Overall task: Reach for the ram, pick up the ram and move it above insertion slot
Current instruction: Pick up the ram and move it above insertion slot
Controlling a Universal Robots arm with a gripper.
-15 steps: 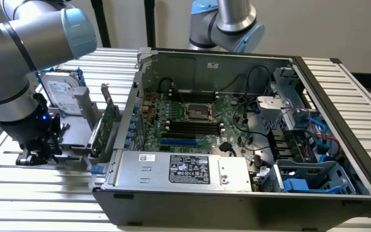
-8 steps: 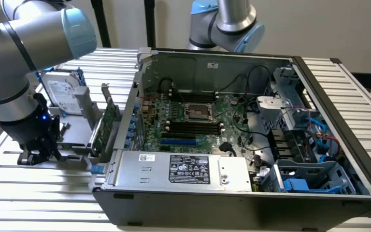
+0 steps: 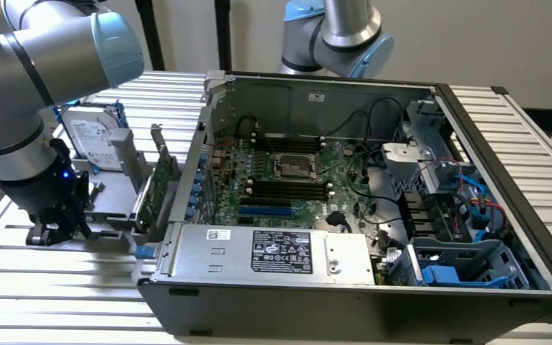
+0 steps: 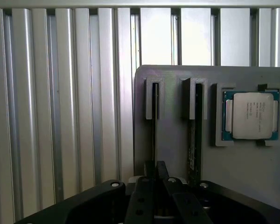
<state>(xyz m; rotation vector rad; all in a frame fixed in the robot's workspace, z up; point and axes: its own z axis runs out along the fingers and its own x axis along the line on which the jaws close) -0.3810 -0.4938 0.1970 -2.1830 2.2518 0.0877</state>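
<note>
Over grey slotted holder (image 4: 172, 140) on ribbed metal counter (image 4: 60, 116), beside open black computer case (image 3: 372, 287) | my fingers (image 4: 149, 173) clenched on long narrow ram stick (image 4: 155, 121), edge-on, upright in its slot | second stick (image 4: 194, 130) in neighbouring slot | silver processor chip (image 4: 250, 115) just beyond

Table (image 4: 60, 102): silver, ribbed in parallel slats. Holder tray (image 4: 172, 116): plain matt grey; processor (image 4: 251, 115) silver with teal-green border. Gripper (image 4: 155, 172) is black; motherboard (image 3: 338, 154) is green.

Beige wall (image 3: 506, 36) behind slatted metal table (image 3: 65, 309).
</note>
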